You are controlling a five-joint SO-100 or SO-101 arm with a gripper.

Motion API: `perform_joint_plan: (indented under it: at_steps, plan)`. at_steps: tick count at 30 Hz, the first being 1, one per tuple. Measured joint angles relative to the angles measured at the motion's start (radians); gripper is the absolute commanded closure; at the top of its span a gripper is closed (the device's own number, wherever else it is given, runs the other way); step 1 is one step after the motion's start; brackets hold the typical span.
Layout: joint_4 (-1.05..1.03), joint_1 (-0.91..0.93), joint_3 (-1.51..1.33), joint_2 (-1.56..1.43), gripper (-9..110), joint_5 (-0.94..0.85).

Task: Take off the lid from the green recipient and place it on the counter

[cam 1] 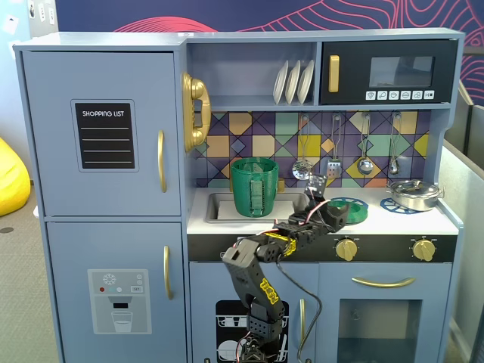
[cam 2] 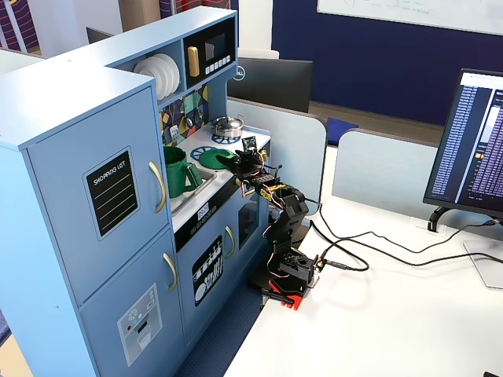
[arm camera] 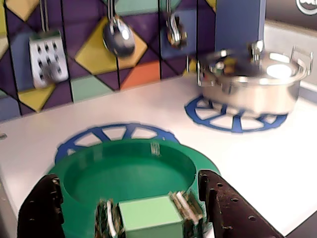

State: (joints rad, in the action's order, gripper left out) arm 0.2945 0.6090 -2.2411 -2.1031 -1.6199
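The green lid (arm camera: 129, 168) lies flat on the counter (arm camera: 257, 163), over a blue burner ring. It also shows in both fixed views (cam 1: 352, 210) (cam 2: 211, 159). My gripper (arm camera: 130, 179) is open, its black jaws wide apart on either side of the lid's light-green handle (arm camera: 148, 218) and not pressing on it. In the fixed views the gripper (cam 1: 333, 215) (cam 2: 236, 163) sits at the lid's near edge. The green recipient (cam 1: 255, 187) (cam 2: 177, 171) stands uncovered in the sink, left of the lid.
A silver metal pot (cam 1: 414, 195) (arm camera: 252, 82) stands on the right burner ring (arm camera: 233, 119). Utensils (arm camera: 118, 37) hang on the tiled back wall. The sink (cam 1: 219, 208) is recessed at the counter's left.
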Motion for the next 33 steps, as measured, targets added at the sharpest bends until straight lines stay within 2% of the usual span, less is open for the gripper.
perform_joint_plan:
  at_steps: [5, 15, 27, 33]
  plan:
    - [-0.21, -0.023, -0.029, -0.199, 74, 0.012]
    - [-0.687, -0.124, -0.276, -0.726, 73, 0.0]
    - [-1.299, -0.417, -0.311, -0.925, 76, -0.057]
    - [-1.391, -0.508, -0.41, -0.98, 79, -0.055]
